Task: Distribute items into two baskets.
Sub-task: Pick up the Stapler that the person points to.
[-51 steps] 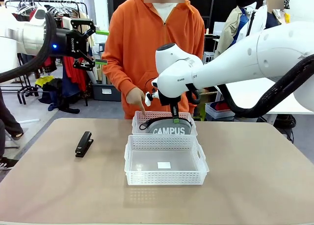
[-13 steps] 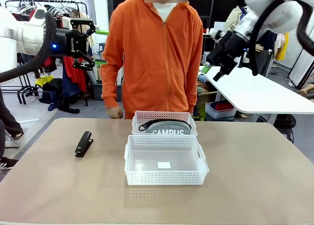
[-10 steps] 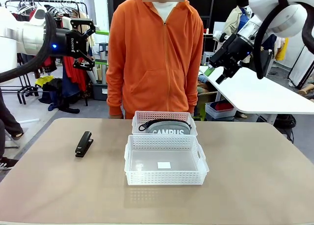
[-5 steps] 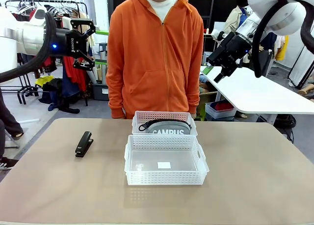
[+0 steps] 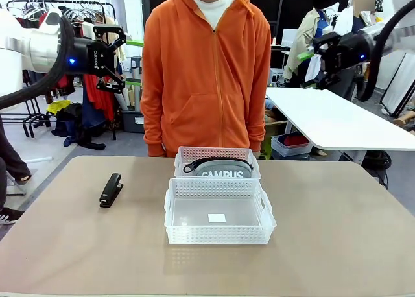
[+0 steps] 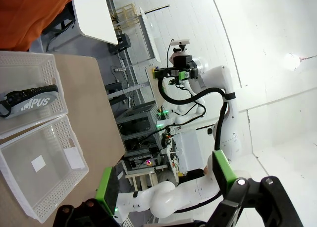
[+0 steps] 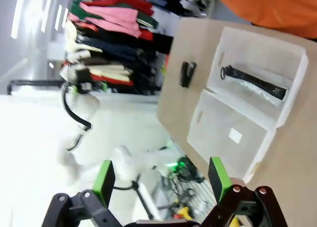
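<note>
Swinging back, my right gripper (image 5: 310, 67) now hangs high right, spread empty like my left gripper (image 5: 130, 62). "CAMPUS" pouch (image 5: 224, 171) lies crosswise in far basket (image 5: 183, 155); stapler (image 5: 111, 190) on table (image 5: 324, 245), pointing away.

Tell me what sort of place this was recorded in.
Probably a robotics lab, not a home: a full clothes rack stands beyond the tan table, a white table sits further back, and equipment with lit electronics shows in the left wrist view.
</note>
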Controlling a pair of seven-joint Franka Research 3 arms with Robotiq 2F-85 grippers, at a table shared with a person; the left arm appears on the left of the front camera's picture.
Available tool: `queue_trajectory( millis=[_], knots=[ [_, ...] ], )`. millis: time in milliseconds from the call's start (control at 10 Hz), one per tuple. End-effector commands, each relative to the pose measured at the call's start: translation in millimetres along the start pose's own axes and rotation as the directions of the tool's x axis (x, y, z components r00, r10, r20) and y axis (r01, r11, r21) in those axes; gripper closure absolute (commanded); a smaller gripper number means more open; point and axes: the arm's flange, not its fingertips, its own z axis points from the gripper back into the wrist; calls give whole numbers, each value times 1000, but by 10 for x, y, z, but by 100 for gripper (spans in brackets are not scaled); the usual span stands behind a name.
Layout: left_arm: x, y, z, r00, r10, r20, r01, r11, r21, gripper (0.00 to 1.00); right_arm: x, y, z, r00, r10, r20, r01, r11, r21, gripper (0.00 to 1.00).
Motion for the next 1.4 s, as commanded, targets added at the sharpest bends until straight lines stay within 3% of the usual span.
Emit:
queue_trajectory(
  millis=[0, 300, 500, 600, 700, 800, 1300],
  knots=[
    [-7, -19, -1, 1000, -4, -1, 4, 1000, -1, 0, -29, 49, 95, 988, -134, 73, 127, 988, 85, 0],
    [-7, -19, -1, 1000, -4, -1, 4, 1000, -1, 0, -27, -23, 146, 967, -236, 93, 212, 953, 214, 0],
    [-7, -19, -1, 1000, -4, -1, 4, 1000, -1, 0, -40, -8, 95, 971, -224, 86, 194, 944, 269, 0],
    [-7, -19, -1, 1000, -4, -1, 4, 1000, -1, 0, -45, -16, 72, 973, -218, 76, 191, 944, 268, 0],
    [-7, -19, -1, 1000, -4, -1, 4, 1000, -1, 0, -63, -40, 62, 983, -175, 56, 163, 971, 177, 0],
    [-7, -19, -1, 1000, -4, -1, 4, 1000, -1, 0, 28, -55, 122, 974, -211, 77, 187, 952, 242, 0],
    [-7, -19, -1, 1000, -4, -1, 4, 1000, -1, 0, 28, -55, 122, 974, -211, 77, 187, 952, 242, 0]
  ],
)
